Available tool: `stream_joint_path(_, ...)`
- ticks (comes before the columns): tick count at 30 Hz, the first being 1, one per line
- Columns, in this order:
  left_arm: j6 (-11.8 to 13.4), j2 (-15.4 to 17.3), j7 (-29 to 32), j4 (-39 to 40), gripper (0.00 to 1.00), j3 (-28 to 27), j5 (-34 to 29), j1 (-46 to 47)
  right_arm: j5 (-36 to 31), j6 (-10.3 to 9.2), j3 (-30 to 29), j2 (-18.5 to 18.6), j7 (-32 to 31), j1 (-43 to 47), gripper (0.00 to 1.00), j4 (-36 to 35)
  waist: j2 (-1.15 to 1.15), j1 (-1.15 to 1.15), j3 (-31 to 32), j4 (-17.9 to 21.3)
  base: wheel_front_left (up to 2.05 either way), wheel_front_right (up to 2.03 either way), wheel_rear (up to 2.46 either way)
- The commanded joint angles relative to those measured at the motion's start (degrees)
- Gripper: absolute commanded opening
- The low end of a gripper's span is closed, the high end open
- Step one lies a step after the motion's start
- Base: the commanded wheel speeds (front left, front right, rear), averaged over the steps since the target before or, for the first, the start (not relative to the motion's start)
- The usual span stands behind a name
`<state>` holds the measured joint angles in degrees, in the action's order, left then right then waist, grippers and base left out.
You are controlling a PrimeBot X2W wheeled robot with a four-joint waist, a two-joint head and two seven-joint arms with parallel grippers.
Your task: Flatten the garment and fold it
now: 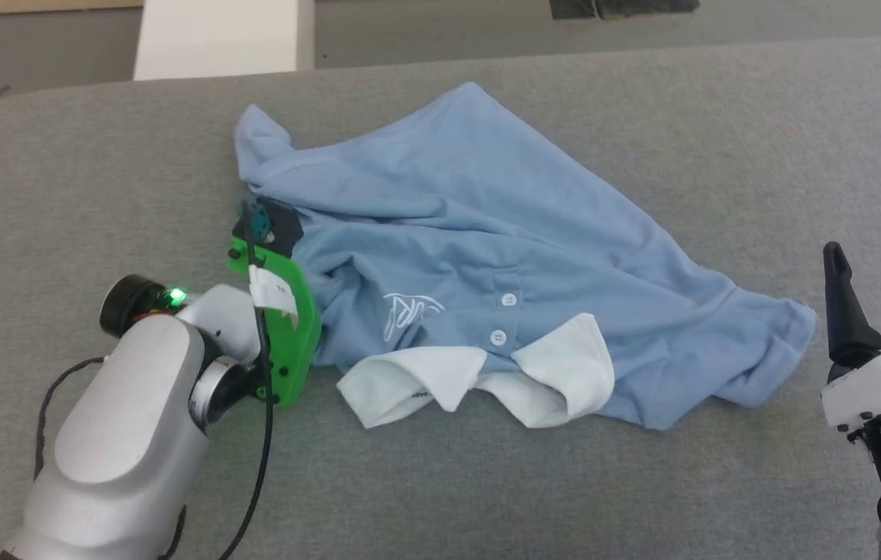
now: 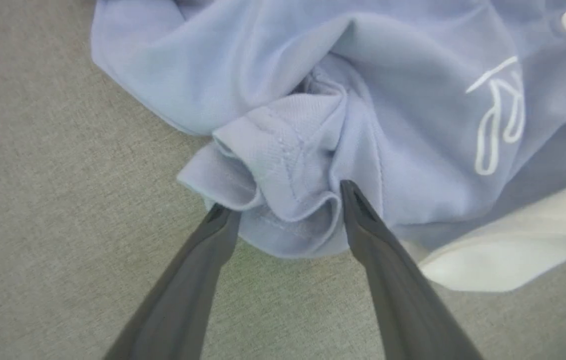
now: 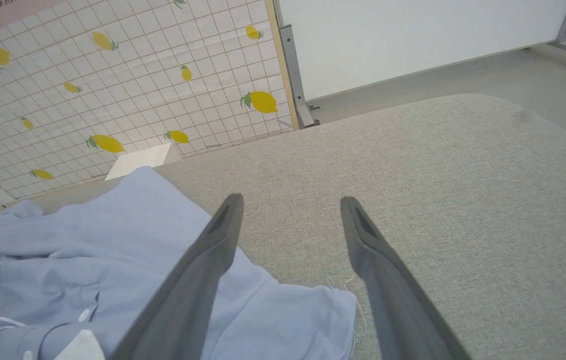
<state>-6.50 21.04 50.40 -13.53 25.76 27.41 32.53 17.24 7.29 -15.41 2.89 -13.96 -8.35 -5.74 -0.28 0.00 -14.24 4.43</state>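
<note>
Light blue garment [image 1: 487, 233] lying crumpled about the middle of the grey padded table [image 1: 642, 498], white collar [image 1: 409, 381] turned toward the near edge, cursive logo [image 1: 409, 311] facing up. Left gripper [image 2: 285, 200] at the garment's left side: fingers spread, one on either side of a bunched sleeve cuff [image 2: 273, 150], tips at the cloth but not pinching it. Right gripper [image 1: 868, 268] toward the table's right edge, just beside the garment's right end: fingers spread, nothing between them.

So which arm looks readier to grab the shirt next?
Probably left: the left gripper, open, straddles a bunched fold of the shirt. The right gripper, open too, sits beside its other end.
</note>
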Motion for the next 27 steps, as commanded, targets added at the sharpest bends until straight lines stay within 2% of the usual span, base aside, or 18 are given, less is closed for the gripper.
stream_joint_path(1,-0.13,0.72,0.61,-1.15,1.0,0.49,-0.62,0.6,0.37,0.2,0.06,-0.01,0.79,-0.82,1.0,0.17,0.28,0.0,-1.51,1.38,0.0,0.0,0.0)
stream_joint_path(2,-0.15,0.83,1.26,-2.13,1.0,0.71,-0.41,0.44,0.39,0.2,0.1,-0.01,1.08,-0.78,1.0,0.29,0.28,0.0,-1.77,1.61,0.0,0.0,0.0)
stream_joint_path(3,-0.15,0.76,1.3,-2.65,0.69,0.57,0.01,0.3,0.41,0.2,0.12,-0.01,1.28,-0.73,1.0,0.39,0.28,0.0,-1.96,1.73,0.0,0.0,0.0)
stream_joint_path(4,-0.14,0.76,1.11,-3.09,0.11,0.42,0.32,0.1,0.46,0.2,0.09,-0.01,1.57,-0.68,1.0,0.51,0.28,0.0,-2.13,1.8,0.0,0.0,0.0)
stream_joint_path(5,-0.14,0.73,1.16,-3.42,0.0,0.28,0.74,-0.16,0.47,0.2,0.01,-0.02,1.72,-0.62,1.0,0.67,0.28,0.0,-2.21,1.78,0.0,0.0,0.0)
stream_joint_path(9,0.22,0.16,-0.7,-2.9,0.0,-2.34,3.94,-1.09,0.37,0.2,-0.08,-0.02,2.36,-0.33,1.0,1.42,0.28,0.0,-2.03,1.2,0.0,0.0,0.0)
stream_joint_path(13,1.99,0.24,-3.97,0.62,0.0,-7.35,7.81,-2.76,-0.03,0.2,0.14,-0.02,2.36,-0.41,1.0,2.12,0.28,0.0,-0.85,-0.16,0.0,0.0,0.0)
stream_joint_path(17,5.03,1.67,-6.73,6.11,0.0,-13.11,10.79,-6.87,-0.37,0.2,0.48,-0.02,2.07,-0.57,1.0,2.47,0.28,0.0,0.4,-1.64,0.0,0.0,0.0)
stream_joint_path(21,9.37,2.95,-8.29,11.34,0.0,-19.3,13.95,-16.07,-0.52,0.2,1.04,-0.02,1.59,-0.83,1.0,3.03,0.28,0.0,1.19,-2.98,0.0,0.0,0.0)
stream_joint_path(24,11.82,2.49,-7.84,12.67,0.0,-21.5,16.02,-23.39,-0.66,0.2,1.3,-0.02,1.49,-0.67,1.0,3.34,0.28,0.0,1.23,-3.96,0.0,0.0,0.0)
stream_joint_path(27,12.68,0.95,-7.27,12.11,0.0,-22.09,18.24,-27.52,-0.82,0.2,1.63,-0.02,1.37,-0.62,1.0,3.47,0.28,0.0,1.04,-4.48,0.0,0.0,0.0)
